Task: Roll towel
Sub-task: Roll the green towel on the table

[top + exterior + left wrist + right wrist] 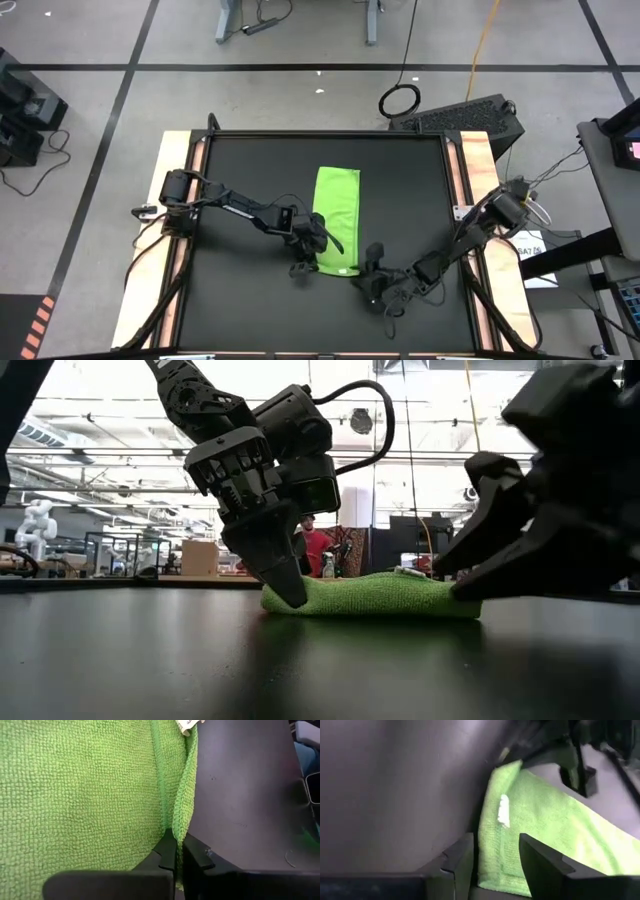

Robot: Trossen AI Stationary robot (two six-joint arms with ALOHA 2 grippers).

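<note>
Gripping now: left hand (pixel 312 238) pinched on the towel's left edge near its near end; in the left wrist view its fingers (pixel 167 851) meet on the doubled hem.
Right hand (pixel 372 262): set low at the towel's near right corner, fingers parted either side of that corner in the right wrist view; not closed on it.
Towel (pixel 337 218): folded into a narrow strip, lying flat at the middle of the desk (pixel 250 160), long axis running near to far.
Key relation: both hands flank the near short end, left hand at the left edge, right hand at the right corner; the strip stretches away from them, so a roll would likely start here and travel far.
White tag (pixel 504 811): small label on the towel near the right hand.
In the way: nothing lies on the desk along the strip.
Far: a person in red (pixel 318 547) stands in the room beyond.
</note>
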